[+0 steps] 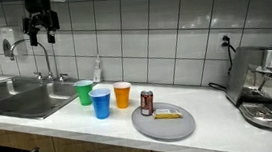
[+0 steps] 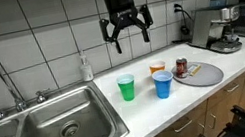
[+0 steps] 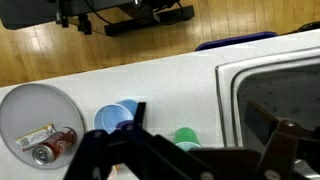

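Steel sink (image 2: pixel 40 119) set in the counter. Grey plate (image 2: pixel 208 76) well apart from it. Your gripper (image 2: pixel 131 39) hangs high, jaws spread wide, empty. Below it: green cup (image 2: pixel 127 87), blue cup (image 2: pixel 164 84), orange cup (image 1: pixel 123 94), clustered. Red can (image 1: pixel 147 102) on plate.

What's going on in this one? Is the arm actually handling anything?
Nothing is being handled at this moment. The robot's hand hangs open and empty, high above the counter, touching nothing. Below it three cups stand upright close together: a green cup, a blue cup and an orange cup. Beside them a grey plate carries a can and a packet. The sink lies on the cups' other side.
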### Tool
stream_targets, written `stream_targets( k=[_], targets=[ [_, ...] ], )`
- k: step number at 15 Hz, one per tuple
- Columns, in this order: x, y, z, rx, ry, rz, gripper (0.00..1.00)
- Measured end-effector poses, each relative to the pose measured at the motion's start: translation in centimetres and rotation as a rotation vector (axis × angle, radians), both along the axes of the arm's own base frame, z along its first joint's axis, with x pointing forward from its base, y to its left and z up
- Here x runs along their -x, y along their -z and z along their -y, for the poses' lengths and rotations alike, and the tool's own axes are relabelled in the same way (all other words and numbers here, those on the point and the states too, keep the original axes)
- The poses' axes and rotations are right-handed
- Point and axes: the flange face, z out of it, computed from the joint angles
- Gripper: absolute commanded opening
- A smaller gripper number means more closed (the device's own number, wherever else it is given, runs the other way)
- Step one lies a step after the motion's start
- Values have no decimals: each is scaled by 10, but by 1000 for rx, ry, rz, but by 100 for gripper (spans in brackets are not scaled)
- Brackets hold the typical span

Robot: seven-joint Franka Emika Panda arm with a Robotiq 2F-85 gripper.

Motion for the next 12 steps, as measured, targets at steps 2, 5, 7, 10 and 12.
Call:
stream_targets(
  k=[2, 5, 7, 10, 12],
  targets=[
    [0, 0, 0, 0, 0, 0, 100],
    [0, 0, 0, 0, 0, 0, 100],
    [0, 0, 0, 0, 0, 0, 100],
    [0, 0, 0, 0, 0, 0, 100],
    [0, 0, 0, 0, 0, 0, 100]
  ],
)
